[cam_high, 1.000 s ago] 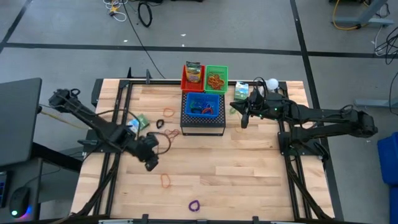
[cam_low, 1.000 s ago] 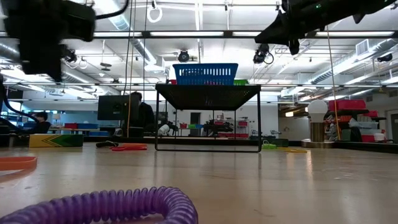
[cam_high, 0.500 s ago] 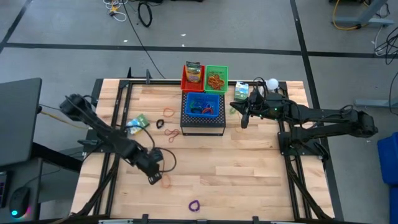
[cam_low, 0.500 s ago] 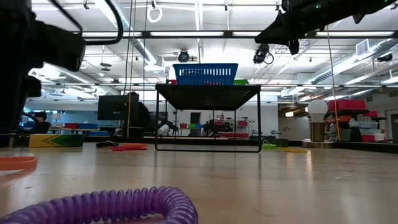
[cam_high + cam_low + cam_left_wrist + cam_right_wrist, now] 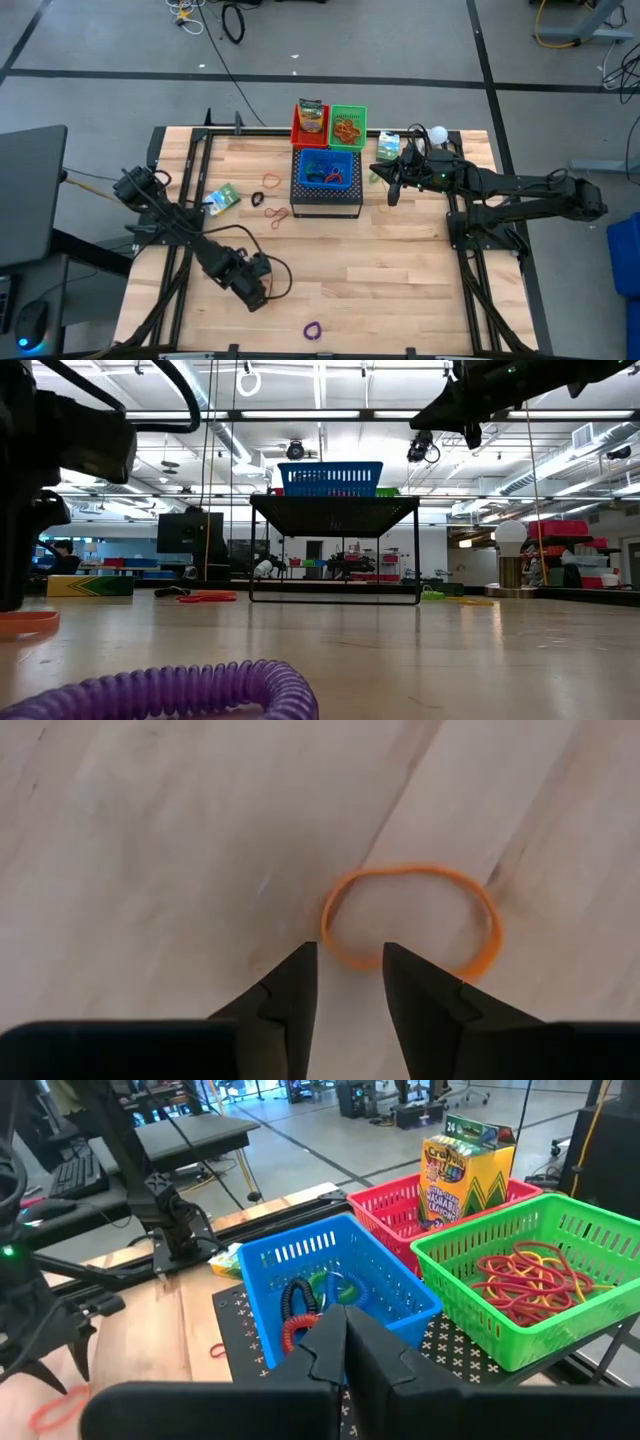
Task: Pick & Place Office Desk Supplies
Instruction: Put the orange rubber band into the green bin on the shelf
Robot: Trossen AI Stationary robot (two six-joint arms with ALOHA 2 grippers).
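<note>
An orange rubber band (image 5: 410, 870) lies flat on the wooden table, near its front left. My left gripper (image 5: 348, 950) (image 5: 258, 293) hangs just above it, pointing steeply down. It is open, with the band's nearest arc between its fingertips and no touch that I can see. In the high view the gripper covers the band. A purple coiled loop (image 5: 313, 329) (image 5: 170, 690) lies by the front edge. My right gripper (image 5: 392, 198) (image 5: 345, 1315) is shut and empty, held high beside the baskets.
A blue basket (image 5: 327, 170) sits on a black perforated box (image 5: 327, 203). Red (image 5: 310, 122) and green (image 5: 348, 125) baskets stand behind it. Loose rubber bands (image 5: 270, 180) and a green-white box (image 5: 222, 197) lie left of the black box. A white ball (image 5: 437, 133) stands far right.
My left gripper has moved toward the table's near edge and down, ending over the orange rubber band, which now lies hidden beneath it in the high view. The band itself has stayed in place.
</note>
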